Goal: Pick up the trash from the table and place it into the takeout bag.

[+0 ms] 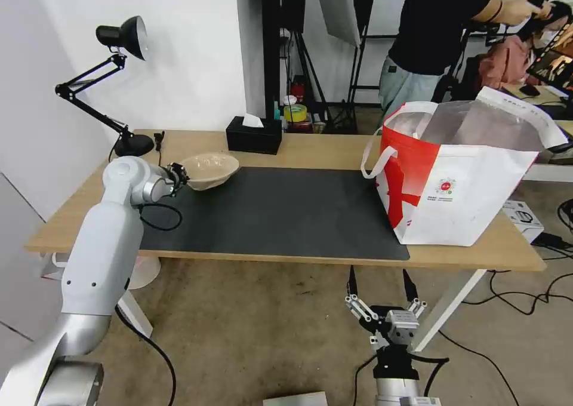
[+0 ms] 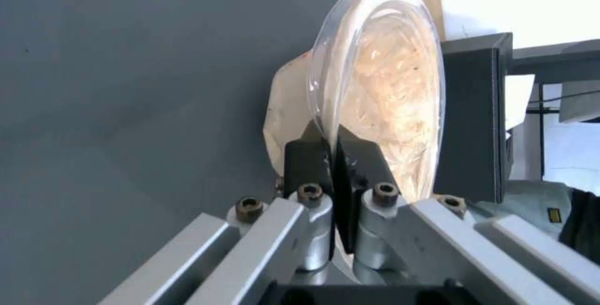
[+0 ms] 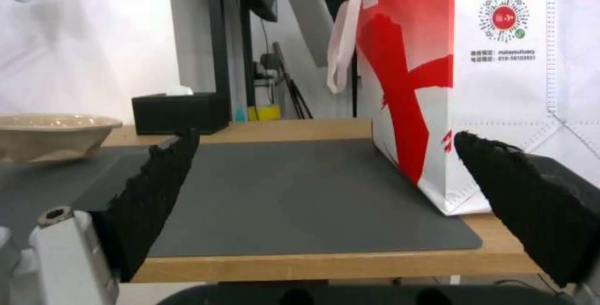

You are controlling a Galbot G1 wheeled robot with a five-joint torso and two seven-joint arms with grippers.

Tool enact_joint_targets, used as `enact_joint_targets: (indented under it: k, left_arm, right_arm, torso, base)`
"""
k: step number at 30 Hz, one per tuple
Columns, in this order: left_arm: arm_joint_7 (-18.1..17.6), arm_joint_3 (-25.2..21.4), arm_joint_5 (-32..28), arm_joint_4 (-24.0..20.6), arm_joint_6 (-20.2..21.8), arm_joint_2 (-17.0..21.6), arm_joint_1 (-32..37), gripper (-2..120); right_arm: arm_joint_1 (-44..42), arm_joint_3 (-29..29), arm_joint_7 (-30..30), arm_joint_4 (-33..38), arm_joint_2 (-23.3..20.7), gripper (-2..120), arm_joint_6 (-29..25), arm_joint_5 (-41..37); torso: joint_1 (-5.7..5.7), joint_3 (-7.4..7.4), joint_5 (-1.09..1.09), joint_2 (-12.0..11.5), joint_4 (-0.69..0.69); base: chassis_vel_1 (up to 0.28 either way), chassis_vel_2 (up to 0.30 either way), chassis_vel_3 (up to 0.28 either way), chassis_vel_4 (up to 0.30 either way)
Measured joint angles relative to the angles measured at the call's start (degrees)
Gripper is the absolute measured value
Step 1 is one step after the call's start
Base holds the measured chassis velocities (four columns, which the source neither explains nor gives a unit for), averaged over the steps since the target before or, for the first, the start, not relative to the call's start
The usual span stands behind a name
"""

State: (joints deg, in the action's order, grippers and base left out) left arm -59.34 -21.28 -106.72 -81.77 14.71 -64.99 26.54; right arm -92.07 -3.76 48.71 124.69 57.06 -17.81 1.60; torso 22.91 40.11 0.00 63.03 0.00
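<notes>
A beige shallow pulp bowl (image 1: pixel 210 169) is at the far left corner of the dark grey mat (image 1: pixel 280 212) on the table (image 1: pixel 322 150). My left gripper (image 1: pixel 182 176) is shut on the bowl's near rim. In the left wrist view the black pads (image 2: pixel 306 155) pinch the rim of the bowl (image 2: pixel 387 108). I cannot tell whether the bowl rests on the mat or hangs just above it. The takeout bag (image 1: pixel 459 179) stands open at the table's right end. My right gripper (image 1: pixel 381 286) waits open below the table's front edge, facing the bag (image 3: pixel 425 61) and bowl (image 3: pixel 50 136).
A black tissue box (image 1: pixel 253 135) sits behind the mat and a black desk lamp (image 1: pixel 119 83) stands at the far left corner. A person stands behind the table, touching nothing on it. Cables and a small box (image 1: pixel 524 215) lie on the floor at right.
</notes>
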Motion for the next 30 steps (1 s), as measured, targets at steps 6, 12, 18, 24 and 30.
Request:
enact_joint_targets:
  k: [6, 12, 18, 24, 30]
  left_arm:
    - [1.09, -0.1, -0.41, -2.45, 0.04, 0.76, 0.86, 0]
    - [1.47, -0.53, -2.82, -7.76, 0.11, 3.58, 1.69, 0]
    - [4.37, 0.05, -6.33, -13.13, -0.57, 6.98, -0.26, 0]
    - [11.73, 3.9, -8.15, -15.26, -2.33, 8.74, -6.13, 0]
    - [20.54, 13.82, -8.98, -12.9, -3.43, 8.91, -17.14, 0]
  right_arm:
    - [0.0, 0.0, 0.0, 0.0, 0.0, 100, 0.0, 0.0]
    - [0.0, 0.0, 0.0, 0.0, 0.0, 100, 0.0, 0.0]
    - [0.0, 0.0, 0.0, 0.0, 0.0, 100, 0.0, 0.0]
    - [0.0, 0.0, 0.0, 0.0, 0.0, 100, 0.0, 0.0]
    - [0.0, 0.0, 0.0, 0.0, 0.0, 100, 0.0, 0.0]
  torso:
    - [0.0, 0.0, 0.0, 0.0, 0.0]
    - [0.0, 0.0, 0.0, 0.0, 0.0]
    - [0.0, 0.0, 0.0, 0.0, 0.02]
    - [0.0, 0.0, 0.0, 0.0, 0.01]
    - [0.0, 0.0, 0.01, -0.01, 0.01]
  base:
    - [0.0, 0.0, 0.0, 0.0]
    - [0.0, 0.0, 0.0, 0.0]
    - [0.0, 0.0, 0.0, 0.0]
    - [0.0, 0.0, 0.0, 0.0]
    - [0.0, 0.0, 0.0, 0.0]
